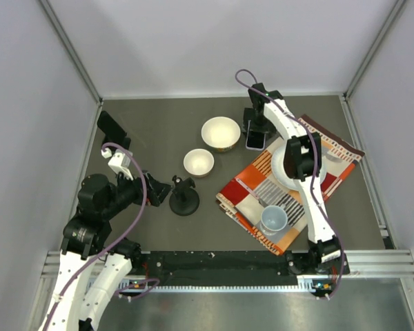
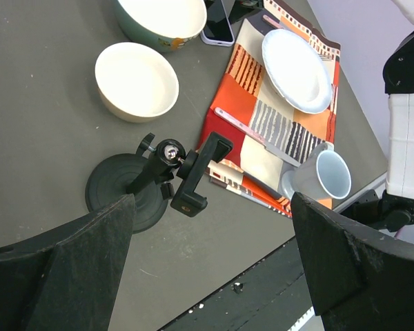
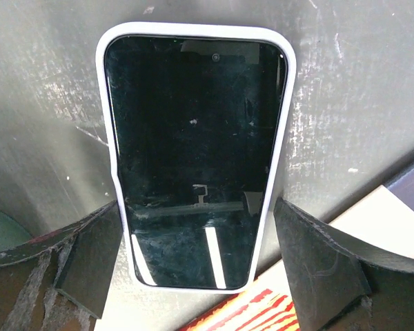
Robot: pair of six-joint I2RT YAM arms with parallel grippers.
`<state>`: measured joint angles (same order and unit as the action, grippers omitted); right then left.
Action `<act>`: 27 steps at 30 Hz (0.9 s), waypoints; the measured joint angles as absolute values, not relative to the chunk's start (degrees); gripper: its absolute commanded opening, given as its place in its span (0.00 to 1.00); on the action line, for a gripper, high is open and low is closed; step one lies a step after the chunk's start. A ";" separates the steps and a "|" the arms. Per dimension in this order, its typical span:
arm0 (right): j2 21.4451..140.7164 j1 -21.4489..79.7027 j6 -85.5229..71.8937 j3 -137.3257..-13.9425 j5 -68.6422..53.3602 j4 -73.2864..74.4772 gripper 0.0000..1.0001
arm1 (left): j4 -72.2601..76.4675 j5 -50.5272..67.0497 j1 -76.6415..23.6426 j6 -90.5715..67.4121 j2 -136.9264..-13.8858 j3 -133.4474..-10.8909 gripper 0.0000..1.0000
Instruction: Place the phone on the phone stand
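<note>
The phone [image 3: 196,158], black screen in a white case, lies flat on the table face up, at the back next to the big bowl [image 1: 256,141]. It also shows in the left wrist view [image 2: 219,22]. My right gripper [image 3: 193,265] is open, straddling the phone's near end, one finger on each side; the left finger seems to touch the case, the right one has a small gap. The black phone stand [image 1: 184,196] with round base and clamp arm [image 2: 196,172] stands mid-table. My left gripper [image 1: 157,192] is open and empty, just left of the stand.
A large bowl [image 1: 221,133] and a small white bowl [image 1: 199,163] sit between the stand and the phone. A striped cloth [image 1: 262,181] holds a white plate [image 2: 297,69], a blue mug [image 1: 274,220] and a utensil [image 2: 252,134].
</note>
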<state>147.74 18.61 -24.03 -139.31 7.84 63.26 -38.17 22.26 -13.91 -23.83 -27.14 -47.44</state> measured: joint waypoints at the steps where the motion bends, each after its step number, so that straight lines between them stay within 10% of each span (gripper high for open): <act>1: 147.76 18.55 -23.92 -139.37 7.66 63.37 0.77 | -38.17 22.31 -13.91 -23.83 -27.18 -47.44 0.98; 10: 147.94 17.50 -23.66 -140.29 5.89 64.99 0.00 | -38.17 22.65 -13.91 -23.86 -27.24 -47.44 0.98; 27: 142.69 17.50 -22.55 -130.69 5.19 56.10 0.00 | -38.22 22.61 -13.91 -23.83 -27.20 -47.44 0.99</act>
<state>142.69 17.50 -22.55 -130.69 5.19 56.10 -38.22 22.61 -13.91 -23.83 -27.20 -47.44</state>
